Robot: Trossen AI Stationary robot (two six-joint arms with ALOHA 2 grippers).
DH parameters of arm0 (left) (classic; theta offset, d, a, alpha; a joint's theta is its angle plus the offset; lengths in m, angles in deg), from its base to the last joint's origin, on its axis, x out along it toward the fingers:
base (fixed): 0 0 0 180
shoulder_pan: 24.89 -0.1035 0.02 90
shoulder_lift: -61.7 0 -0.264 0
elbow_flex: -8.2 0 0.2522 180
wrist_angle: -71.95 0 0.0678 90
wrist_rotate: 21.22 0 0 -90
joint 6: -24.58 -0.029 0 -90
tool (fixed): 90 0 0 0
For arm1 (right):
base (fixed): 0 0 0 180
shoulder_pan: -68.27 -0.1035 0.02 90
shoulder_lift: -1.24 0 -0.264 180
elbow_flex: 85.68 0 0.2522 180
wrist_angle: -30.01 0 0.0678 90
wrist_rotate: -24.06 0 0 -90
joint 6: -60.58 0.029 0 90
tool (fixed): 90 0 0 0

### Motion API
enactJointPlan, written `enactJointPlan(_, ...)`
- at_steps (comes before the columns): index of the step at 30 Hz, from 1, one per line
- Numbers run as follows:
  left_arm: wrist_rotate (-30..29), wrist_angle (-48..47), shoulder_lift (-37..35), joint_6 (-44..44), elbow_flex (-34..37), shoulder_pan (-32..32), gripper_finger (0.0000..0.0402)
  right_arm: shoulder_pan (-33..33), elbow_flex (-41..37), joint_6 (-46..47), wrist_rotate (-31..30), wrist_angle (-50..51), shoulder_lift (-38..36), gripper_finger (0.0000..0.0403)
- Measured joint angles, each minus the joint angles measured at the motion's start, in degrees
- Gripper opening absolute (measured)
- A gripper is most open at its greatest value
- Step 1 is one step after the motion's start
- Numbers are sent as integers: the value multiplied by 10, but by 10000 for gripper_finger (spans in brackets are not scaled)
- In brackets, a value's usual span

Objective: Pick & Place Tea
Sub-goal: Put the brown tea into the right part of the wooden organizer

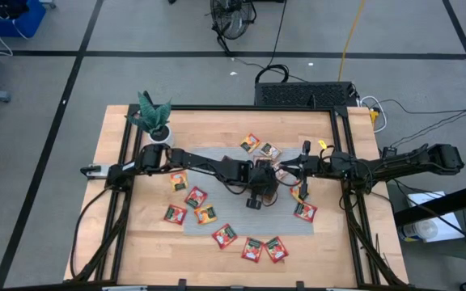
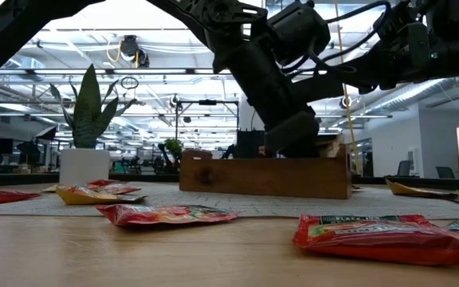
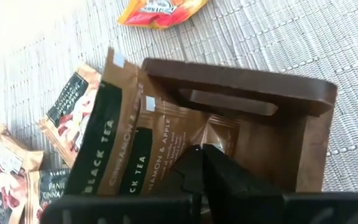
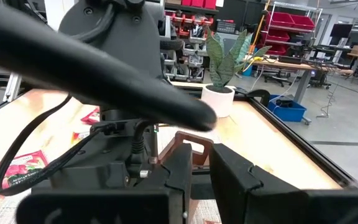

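Left gripper [image 3: 201, 163], fingers nearly together with nothing visibly clamped, hangs over the wooden tray [image 3: 272, 112] where tea sachets [image 3: 156, 146] stand, apparently finishing a drop; next, fetching a sachet on the mat [image 1: 224, 235].

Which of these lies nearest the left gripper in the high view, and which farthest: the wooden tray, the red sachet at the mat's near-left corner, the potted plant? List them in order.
Measured from the left gripper:
1. Wooden tray, right at the gripper, mid-mat.
2. Red sachet, off towards the left arm's side, near edge.
3. Potted plant, far-left corner of the table.
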Motion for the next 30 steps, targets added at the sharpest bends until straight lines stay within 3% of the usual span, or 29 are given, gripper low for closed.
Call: enactJointPlan(30,-24,-31,-1,-5,-30,0,31,0,0,-1,0,8,0,45)
